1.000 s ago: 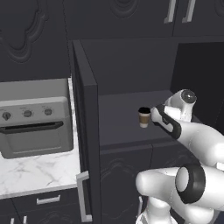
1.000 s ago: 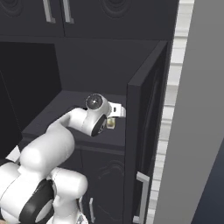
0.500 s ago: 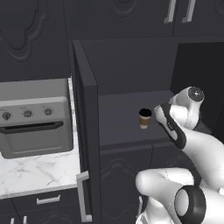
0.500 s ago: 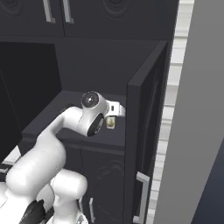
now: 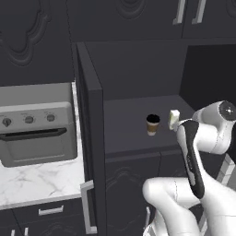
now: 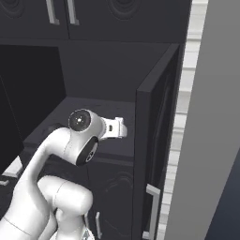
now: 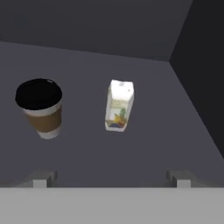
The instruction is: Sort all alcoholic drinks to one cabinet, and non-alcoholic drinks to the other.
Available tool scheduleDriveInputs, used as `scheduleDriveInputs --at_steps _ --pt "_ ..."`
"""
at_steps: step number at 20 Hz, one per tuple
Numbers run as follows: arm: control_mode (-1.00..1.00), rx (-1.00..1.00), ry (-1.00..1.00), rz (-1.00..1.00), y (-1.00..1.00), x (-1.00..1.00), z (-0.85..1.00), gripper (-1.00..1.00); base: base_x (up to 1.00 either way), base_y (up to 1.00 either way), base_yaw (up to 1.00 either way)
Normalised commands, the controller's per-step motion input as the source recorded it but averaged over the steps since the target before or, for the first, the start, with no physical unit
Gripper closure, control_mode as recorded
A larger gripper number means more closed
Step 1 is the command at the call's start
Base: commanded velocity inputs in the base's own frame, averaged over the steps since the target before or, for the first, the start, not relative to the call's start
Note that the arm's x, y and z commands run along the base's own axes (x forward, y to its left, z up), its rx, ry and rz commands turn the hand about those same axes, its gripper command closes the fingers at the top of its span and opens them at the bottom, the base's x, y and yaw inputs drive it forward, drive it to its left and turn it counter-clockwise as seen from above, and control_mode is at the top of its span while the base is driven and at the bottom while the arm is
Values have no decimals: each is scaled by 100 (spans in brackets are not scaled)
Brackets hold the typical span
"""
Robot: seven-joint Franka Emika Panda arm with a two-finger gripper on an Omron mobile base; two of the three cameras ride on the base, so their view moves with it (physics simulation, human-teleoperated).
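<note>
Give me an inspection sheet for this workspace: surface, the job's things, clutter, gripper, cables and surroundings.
Surface: dark grey cabinet floor, plain, door open.
Job's things: short brown paper coffee cup with black lid and small pale cream-yellow carton stand upright, side by side, apart, inside the cabinet.
Clutter: nothing seen.
Gripper: two-finger gripper open, empty, held back from both drinks.
Cables: nothing seen.
Surroundings: grey oven with knobs over a white marble counter to the left; carved dark upper doors with slim silver handles above.

1 coffee cup (image 7: 40, 107) — 1 carton (image 7: 119, 105)
</note>
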Motion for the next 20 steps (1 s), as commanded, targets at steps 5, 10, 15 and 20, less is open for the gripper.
scheduleDriveInputs --at_steps 5,10,15,20 --pt "-100 -7 -3 -3 58 -100 28 -100 0 0 0" --pt "-100 -4 0 -7 48 -100 35 -100 0 0 0" --pt "-100 0 1 -7 12 -97 22 -100 0 0 0" --pt "-100 0 0 -2 8 -61 0 -100 0 0 0"
